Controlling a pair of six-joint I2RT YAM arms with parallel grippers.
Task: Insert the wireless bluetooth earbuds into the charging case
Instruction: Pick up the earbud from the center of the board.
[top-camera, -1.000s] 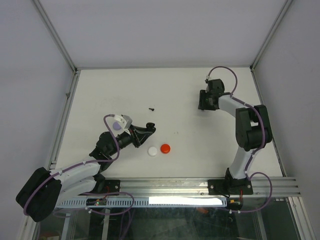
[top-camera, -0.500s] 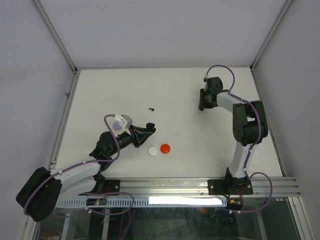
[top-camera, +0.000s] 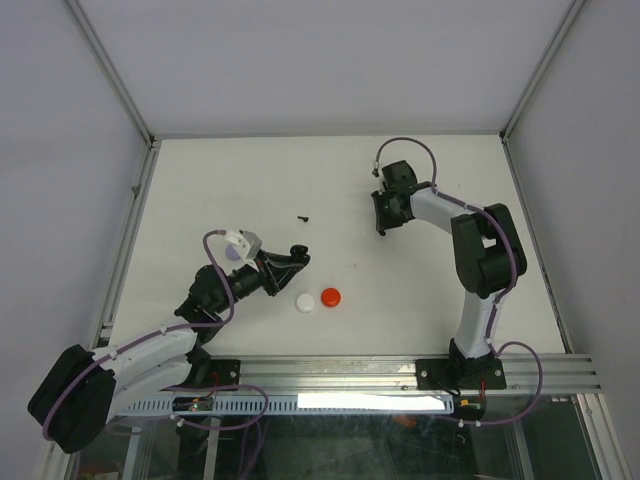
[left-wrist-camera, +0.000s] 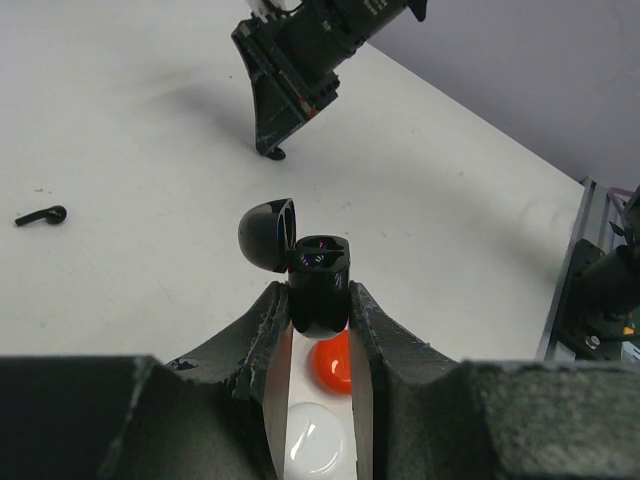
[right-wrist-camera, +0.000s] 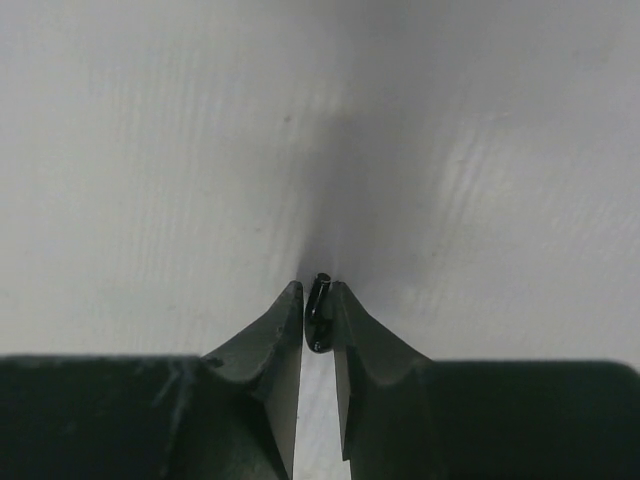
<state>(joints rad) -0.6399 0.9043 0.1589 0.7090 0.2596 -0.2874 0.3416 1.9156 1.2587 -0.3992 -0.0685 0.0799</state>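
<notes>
Two pincers, both loaded: left pincer (left-wrist-camera: 320, 305) clamped on the black charging case (left-wrist-camera: 321, 272), lid flipped back and sockets up to take a bud, right pincer (right-wrist-camera: 318, 300) pinched together on one black earbud (right-wrist-camera: 319, 292) across the bench (top-camera: 200, 180), second earbud (left-wrist-camera: 40, 215) lying loose, apart from both.

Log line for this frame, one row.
left jaws: shut on open case | right jaws: shut on earbud | second earbud: loose on table
</notes>
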